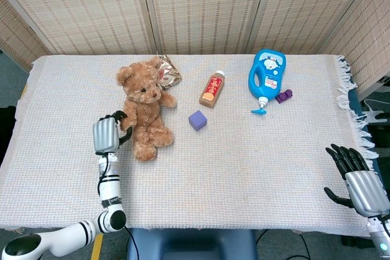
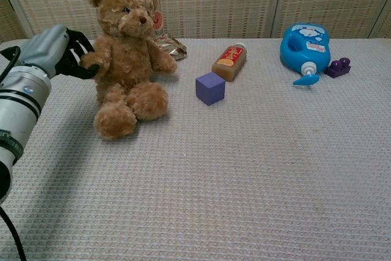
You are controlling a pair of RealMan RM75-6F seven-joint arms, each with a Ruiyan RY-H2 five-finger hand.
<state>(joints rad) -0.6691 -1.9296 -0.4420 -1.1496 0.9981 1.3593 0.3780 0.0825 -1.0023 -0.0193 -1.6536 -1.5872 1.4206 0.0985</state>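
One counter [image 1: 256, 168] carries a bear [image 1: 144, 109] sitting upright near its left rear, by a foil packet [image 1: 168, 72]. The left robot hand [image 1: 106, 132] grips the bear's arm, fingers curled round it. Soft, light and floppy, the bear would likely lift steadier by the torso; the right robot hand [image 1: 359, 181] rests spread and empty.

readable text: none | bottle labels [image 1: 209, 92]: too small to read

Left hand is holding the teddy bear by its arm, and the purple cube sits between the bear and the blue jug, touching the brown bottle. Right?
Not quite: the cube lies apart from the bottle, as the chest view shows. The left hand does hold the bear by its arm, short of the jug.
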